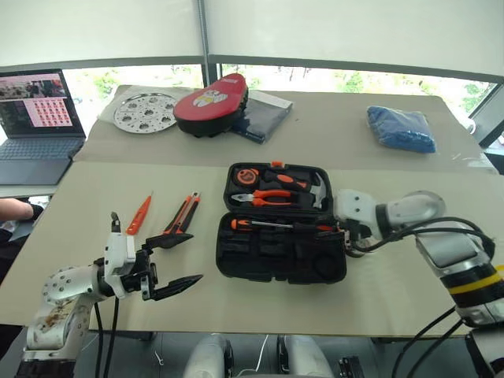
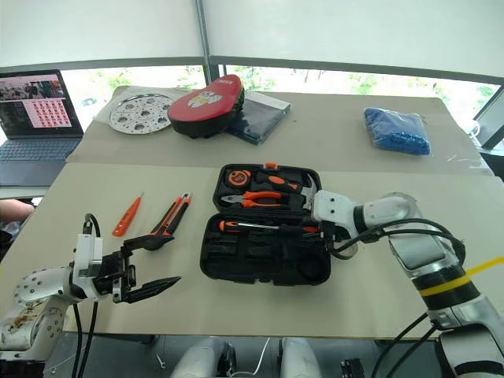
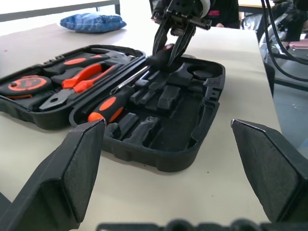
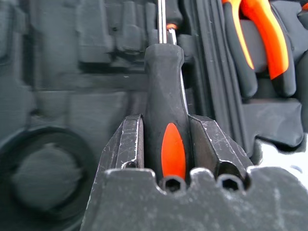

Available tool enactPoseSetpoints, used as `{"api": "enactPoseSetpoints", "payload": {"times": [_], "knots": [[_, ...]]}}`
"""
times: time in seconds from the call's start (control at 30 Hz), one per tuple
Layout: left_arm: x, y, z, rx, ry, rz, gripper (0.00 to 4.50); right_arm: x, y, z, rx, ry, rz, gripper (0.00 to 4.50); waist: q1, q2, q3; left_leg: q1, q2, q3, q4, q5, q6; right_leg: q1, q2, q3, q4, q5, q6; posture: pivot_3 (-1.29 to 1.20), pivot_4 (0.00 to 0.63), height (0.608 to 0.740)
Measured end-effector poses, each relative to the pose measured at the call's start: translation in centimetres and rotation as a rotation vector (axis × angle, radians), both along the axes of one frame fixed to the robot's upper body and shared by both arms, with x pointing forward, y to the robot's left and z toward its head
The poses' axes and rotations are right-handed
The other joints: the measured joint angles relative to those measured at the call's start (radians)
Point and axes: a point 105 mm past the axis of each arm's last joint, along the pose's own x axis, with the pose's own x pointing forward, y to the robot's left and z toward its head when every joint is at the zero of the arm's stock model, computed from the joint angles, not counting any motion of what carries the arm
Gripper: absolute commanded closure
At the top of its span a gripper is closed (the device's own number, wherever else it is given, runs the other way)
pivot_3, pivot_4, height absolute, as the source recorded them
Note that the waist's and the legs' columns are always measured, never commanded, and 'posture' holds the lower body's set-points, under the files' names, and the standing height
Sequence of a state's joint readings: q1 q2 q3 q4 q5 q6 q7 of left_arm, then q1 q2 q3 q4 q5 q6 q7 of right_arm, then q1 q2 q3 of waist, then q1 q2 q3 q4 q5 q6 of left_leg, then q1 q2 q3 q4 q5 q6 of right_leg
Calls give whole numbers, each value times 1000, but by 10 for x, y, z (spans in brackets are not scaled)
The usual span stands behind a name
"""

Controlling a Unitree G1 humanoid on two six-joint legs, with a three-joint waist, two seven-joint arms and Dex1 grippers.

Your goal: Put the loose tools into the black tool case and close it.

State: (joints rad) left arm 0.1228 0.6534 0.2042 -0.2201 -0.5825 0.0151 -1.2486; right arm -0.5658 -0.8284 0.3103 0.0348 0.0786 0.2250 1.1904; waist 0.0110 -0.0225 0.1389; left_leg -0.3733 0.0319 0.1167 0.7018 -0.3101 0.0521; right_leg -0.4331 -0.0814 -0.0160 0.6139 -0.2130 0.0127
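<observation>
The black tool case [image 1: 272, 264] lies open mid-table, with pliers, a hammer and a tape measure in its far half. One screwdriver [image 1: 244, 224] rests in the near half's back row. My right gripper [image 1: 343, 231] is shut on the black-and-orange handle of a second screwdriver [image 4: 166, 120] at that row's right end, its shaft pointing left over the recesses. A small orange screwdriver [image 1: 139, 214] and a utility knife [image 1: 182, 214] lie on the table left of the case. My left gripper [image 1: 189, 260] stands open and empty, just in front of the knife.
At the back lie a red-and-black pad [image 1: 211, 102], a perforated metal disc [image 1: 144, 112], a dark folded cloth [image 1: 266, 118] and a blue bag [image 1: 401, 128]. A laptop [image 1: 35, 118] sits at the far left, with a person's arm [image 1: 14, 209] below it.
</observation>
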Motion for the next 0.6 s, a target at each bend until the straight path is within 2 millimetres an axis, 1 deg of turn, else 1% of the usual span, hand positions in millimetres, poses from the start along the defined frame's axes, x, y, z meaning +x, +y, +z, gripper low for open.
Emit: {"api": "enactPoseSetpoints", "payload": {"times": [0.07, 0.2, 0.43, 0.6], "knots": [[-1, -1, 1, -2, -3, 5, 0, 1, 3, -2, -9, 1, 9, 3464, -1, 0, 0, 0, 0, 0, 0, 0, 0, 0, 0, 0, 0, 0, 0, 0, 150, 740], [-1, -3, 3, -4, -12, 7, 0, -4, 11, -9, -18, 24, 56, 3464, -3, 0, 0, 0, 1, 0, 0, 0, -1, -1, 1, 0, 2, 0, 0, 0, 150, 740], [-1, -3, 2, -6, -7, 16, 0, -8, 11, -9, -25, 18, 83, 3464, -3, 0, 0, 0, 1, 0, 0, 0, -1, -1, 2, 0, 2, 0, 0, 0, 150, 740], [0, -3, 3, -7, -11, 19, 0, -6, 9, -13, -30, 21, 58, 3464, -4, 0, 0, 0, 1, 0, 0, 1, -1, -1, 2, 0, 2, 0, 0, 0, 150, 740]]}}
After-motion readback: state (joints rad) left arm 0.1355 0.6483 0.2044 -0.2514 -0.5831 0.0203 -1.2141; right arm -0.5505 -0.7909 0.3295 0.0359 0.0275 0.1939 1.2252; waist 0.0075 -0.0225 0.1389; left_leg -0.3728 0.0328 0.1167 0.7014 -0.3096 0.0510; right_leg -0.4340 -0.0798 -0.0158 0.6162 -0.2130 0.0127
